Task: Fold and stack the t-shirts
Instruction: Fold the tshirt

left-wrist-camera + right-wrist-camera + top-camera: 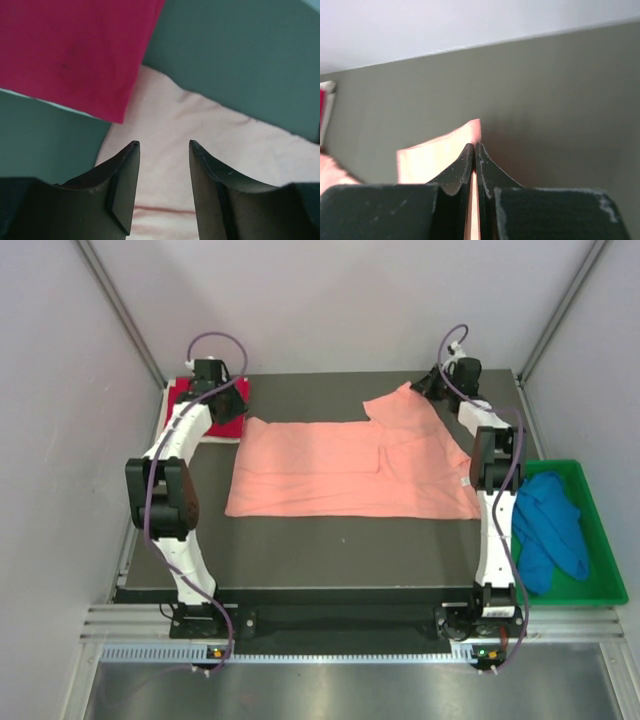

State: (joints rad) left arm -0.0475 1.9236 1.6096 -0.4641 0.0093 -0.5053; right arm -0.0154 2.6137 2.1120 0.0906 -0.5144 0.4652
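**Right gripper** (475, 146): jaws pressed together on a thin edge of the salmon-pink t-shirt (437, 152). A strip of cloth shows in the seam between them, and a flap stands up just beyond the tips. From overhead, this gripper sits at the far right of the table (330, 550), on the shirt's far right sleeve.

**Left gripper** (163, 145): jaws partly apart with nothing gripped. Pink cloth shows below through the gap, but the tips are well above it. It is over the shirt's far left corner.

**Salmon-pink t-shirt:** spread wide and mostly flat across the middle of the table. Its long side runs left to right, and creases mark its right part.

**Crimson-red t-shirt** (70, 50): a compact folded square at the far left corner of the table, just beyond the left gripper. Its near corner meets the pink shirt's edge.

**Bright blue t-shirt** (548, 525): bunched in the green tray (603, 575). The tray lies off the table's right edge, beside the right arm and well apart from both grippers.
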